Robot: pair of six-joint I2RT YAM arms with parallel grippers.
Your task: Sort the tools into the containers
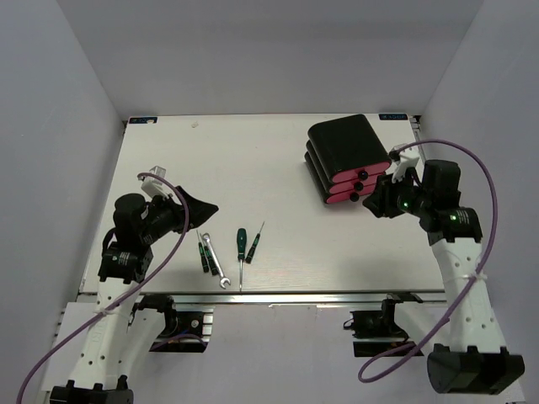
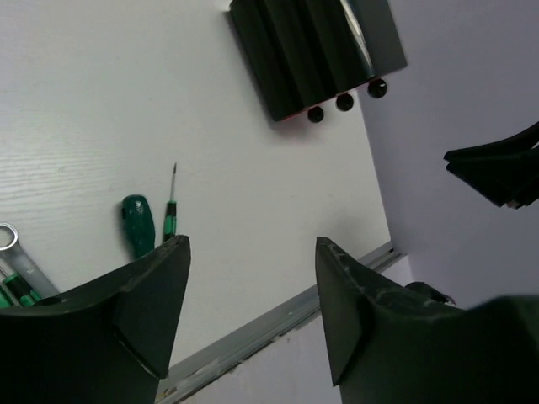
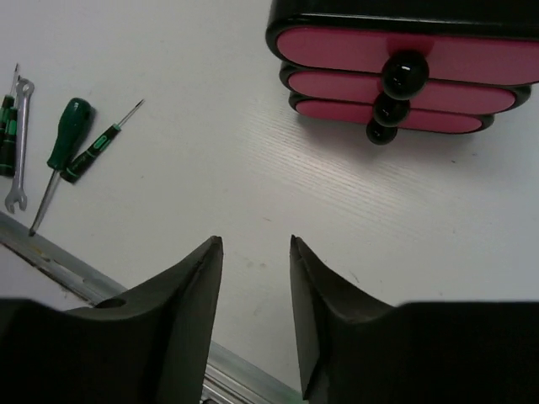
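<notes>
Our right gripper [image 3: 257, 244] (jaws narrowly apart, empty) faces the shut drawers [image 3: 337, 49]; we risk dragging all three by a knob [image 3: 404, 72]. Left gripper [image 2: 253, 246] gapes, empty.

Left wrist view:
- Left edge cutting off wrench [image 2: 7, 237]; only its ring end and a bit of shaft showing.
- Finger [image 2: 126, 320] of left gripper [image 2: 253, 244] covering shaft of big green screwdriver [image 2: 136, 223] and most of small screwdrivers [image 2: 17, 295].
- Top edge cropping drawer stack [image 2: 312, 50]; pink fronts barely peeking out.

Right wrist view:
- Top edge cutting off drawer stack [image 3: 404, 55].
- Left edge slicing through small screwdrivers [image 3: 7, 126].

Top view:
- Small screwdrivers [image 1: 204, 252] appearing too tiny to tell apart.
</notes>
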